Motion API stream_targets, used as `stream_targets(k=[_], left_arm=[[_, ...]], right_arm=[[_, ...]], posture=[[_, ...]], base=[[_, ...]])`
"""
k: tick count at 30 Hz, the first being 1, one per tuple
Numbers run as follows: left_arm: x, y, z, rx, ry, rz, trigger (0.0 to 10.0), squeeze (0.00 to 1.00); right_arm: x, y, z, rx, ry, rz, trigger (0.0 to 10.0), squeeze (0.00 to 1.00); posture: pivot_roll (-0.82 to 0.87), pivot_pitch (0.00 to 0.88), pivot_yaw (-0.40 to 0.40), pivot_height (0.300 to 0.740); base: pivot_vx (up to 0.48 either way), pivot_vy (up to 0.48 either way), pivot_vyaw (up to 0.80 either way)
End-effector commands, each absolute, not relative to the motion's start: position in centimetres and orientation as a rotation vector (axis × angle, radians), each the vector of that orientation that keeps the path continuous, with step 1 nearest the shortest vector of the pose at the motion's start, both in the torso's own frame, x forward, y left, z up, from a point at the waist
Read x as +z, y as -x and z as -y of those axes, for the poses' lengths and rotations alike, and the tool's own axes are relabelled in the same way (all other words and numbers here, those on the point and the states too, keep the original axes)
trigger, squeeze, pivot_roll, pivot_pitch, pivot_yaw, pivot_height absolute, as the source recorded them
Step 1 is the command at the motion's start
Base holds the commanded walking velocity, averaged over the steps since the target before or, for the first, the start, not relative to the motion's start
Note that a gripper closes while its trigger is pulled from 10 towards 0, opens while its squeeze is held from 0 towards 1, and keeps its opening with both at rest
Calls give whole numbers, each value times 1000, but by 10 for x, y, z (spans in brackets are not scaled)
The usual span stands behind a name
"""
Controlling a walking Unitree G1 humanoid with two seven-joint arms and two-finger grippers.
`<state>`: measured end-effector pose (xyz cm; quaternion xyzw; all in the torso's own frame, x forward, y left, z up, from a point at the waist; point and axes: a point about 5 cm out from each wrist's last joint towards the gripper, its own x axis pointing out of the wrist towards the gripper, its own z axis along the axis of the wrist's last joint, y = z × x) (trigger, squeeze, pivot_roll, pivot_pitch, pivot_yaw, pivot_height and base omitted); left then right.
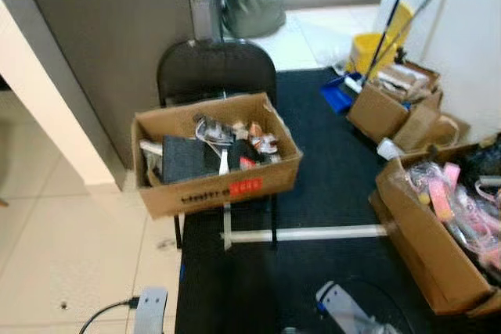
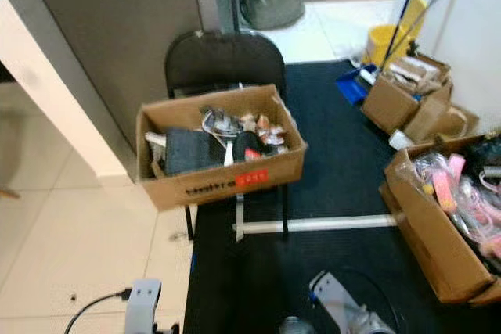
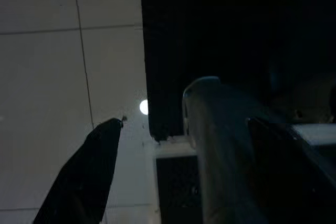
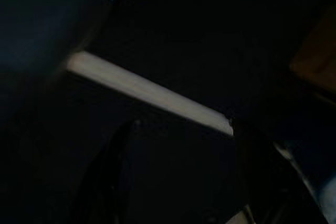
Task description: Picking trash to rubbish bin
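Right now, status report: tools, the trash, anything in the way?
Both arms low, nothing held. Trash-filled cardboard box sits on black chair ahead. White strip lies across dark mat between.

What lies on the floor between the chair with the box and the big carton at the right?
In the left eye view, dark carpet and a white strip lie between the chair and the carton.

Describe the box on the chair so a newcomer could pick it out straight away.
Start at the dark carpet in the middle of the floor. At its near-left edge stands a black folding chair, and the cardboard box sits on its seat, open and filled with mixed trash. Unlike the other boxes on the floor by the right wall, it is raised up and has a red label on its front.
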<state>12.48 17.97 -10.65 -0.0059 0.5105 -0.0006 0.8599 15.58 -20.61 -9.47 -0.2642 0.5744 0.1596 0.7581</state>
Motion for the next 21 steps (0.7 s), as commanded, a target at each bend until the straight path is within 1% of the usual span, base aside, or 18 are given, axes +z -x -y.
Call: stream_targets(k=[1,21], left_arm=[[-112,-110,-175,-23,23,-1134,10000,0],[-113,-106,-173,-17,29,-1142,10000,0]], right_arm=[[-96,-155,203,355,570,-1252,10000,0],[-95,-156,203,326,562,-1240,10000,0]], posture=[[43,16,2,740],[48,33,-1,740]], base=[[-300,0,0],[-304,0,0]])
